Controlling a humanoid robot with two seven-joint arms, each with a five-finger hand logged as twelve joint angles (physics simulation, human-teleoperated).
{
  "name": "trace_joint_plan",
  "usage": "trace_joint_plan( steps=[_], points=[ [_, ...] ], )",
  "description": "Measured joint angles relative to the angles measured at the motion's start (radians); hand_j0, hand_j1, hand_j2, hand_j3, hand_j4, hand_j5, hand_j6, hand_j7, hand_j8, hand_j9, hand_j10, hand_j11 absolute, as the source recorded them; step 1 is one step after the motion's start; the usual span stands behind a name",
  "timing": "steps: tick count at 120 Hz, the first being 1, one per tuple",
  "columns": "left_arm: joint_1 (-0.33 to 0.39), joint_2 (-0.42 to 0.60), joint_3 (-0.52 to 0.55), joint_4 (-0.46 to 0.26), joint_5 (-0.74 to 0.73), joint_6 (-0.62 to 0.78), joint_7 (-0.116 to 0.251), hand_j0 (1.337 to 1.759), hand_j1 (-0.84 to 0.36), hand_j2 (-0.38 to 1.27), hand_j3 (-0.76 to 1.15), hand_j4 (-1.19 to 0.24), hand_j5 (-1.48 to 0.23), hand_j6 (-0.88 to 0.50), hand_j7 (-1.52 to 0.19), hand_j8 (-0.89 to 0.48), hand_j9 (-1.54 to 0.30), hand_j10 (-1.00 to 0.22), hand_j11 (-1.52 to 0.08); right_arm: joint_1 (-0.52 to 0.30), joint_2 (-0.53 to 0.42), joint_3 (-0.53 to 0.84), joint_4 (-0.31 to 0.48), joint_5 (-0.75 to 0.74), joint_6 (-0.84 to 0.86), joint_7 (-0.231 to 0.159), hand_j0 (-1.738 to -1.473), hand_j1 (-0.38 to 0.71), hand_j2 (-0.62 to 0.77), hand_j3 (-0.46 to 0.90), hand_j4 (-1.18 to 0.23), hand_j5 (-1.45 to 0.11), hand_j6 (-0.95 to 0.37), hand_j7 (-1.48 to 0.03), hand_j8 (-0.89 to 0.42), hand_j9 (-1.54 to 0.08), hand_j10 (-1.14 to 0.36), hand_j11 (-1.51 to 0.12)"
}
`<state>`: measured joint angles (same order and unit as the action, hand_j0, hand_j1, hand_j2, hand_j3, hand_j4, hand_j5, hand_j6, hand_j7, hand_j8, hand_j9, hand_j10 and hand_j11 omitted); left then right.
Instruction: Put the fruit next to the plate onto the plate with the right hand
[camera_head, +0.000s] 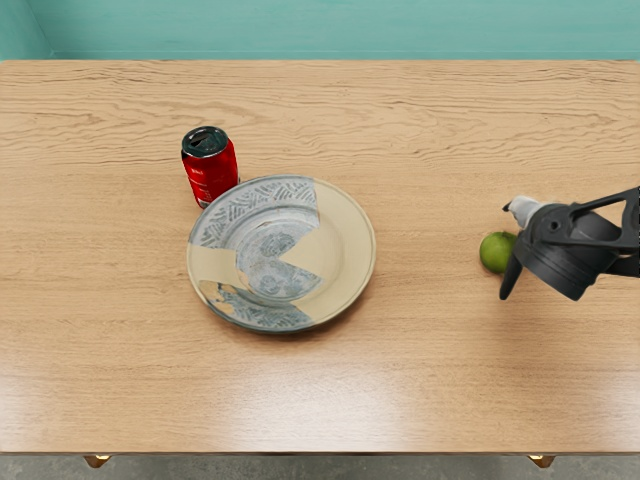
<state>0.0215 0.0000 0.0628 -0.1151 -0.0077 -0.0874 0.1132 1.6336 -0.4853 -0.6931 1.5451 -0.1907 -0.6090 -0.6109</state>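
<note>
A small green lime (496, 251) lies on the wooden table well to the right of the plate (350, 240), a round beige dish with grey-blue patterned patches. My right hand (520, 250) comes in from the right edge and sits right beside the lime, on its right side. A light thumb tip (521, 210) shows above the fruit and a dark finger (510, 281) points down past it. The fingers are spread around the lime and not closed on it. The fruit rests on the table.
A red soda can (210, 166) stands upright just behind the plate's upper left rim. The table's front edge (320, 452) runs along the bottom of the view, and a teal wall backs the table.
</note>
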Motion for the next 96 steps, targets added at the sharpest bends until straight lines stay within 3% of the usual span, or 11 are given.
trace_joint_plan(
  steps=[51,96],
  points=[
    [0.0,0.0,0.0,0.0,0.0,0.0,0.0,1.658,0.34,0.0,0.0,-0.01,-0.01,-0.01,-0.01,-0.01,-0.01,-0.01,-0.01,-0.014,0.027,-0.027,-0.009,-0.003,-0.002,0.0,-1.658,-0.13,-0.04,0.0,-0.18,-0.24,-0.18,-0.24,-0.18,-0.24,-0.18,-0.24],
    [0.0,0.0,0.0,0.0,0.0,0.0,0.0,1.658,0.34,0.0,0.0,-0.01,-0.01,-0.01,-0.01,-0.01,-0.01,-0.01,-0.01,-0.015,0.043,-0.025,-0.026,-0.007,-0.002,0.0,-1.658,-0.11,-0.04,0.0,-0.2,-0.26,-0.2,-0.26,-0.2,-0.26,-0.2,-0.26]
  ],
)
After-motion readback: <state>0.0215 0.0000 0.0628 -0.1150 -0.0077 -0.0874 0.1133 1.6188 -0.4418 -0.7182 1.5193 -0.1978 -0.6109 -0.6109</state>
